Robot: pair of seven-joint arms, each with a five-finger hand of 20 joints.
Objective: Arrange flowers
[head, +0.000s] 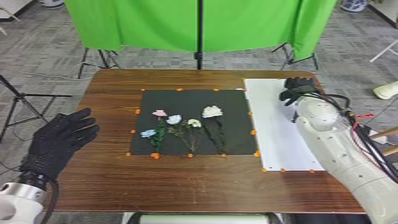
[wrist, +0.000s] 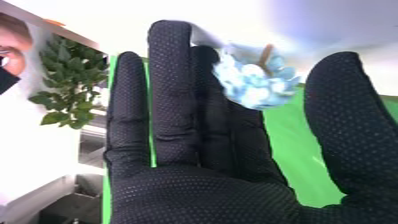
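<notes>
Blue flower (wrist: 255, 87): lay towards the thumb side of the nearer right hand (wrist: 204, 192), unclenched with fingers straight, stem (wrist: 266, 54) pointing away from the palm.

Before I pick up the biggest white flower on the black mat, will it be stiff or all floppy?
The white flower may flop a little at the top, because its bloom looks big for such a thin stem. It will probably feel light, since it looks like just petals and a skinny stem. The ruffled petals could squash if you pinch hard.
</notes>
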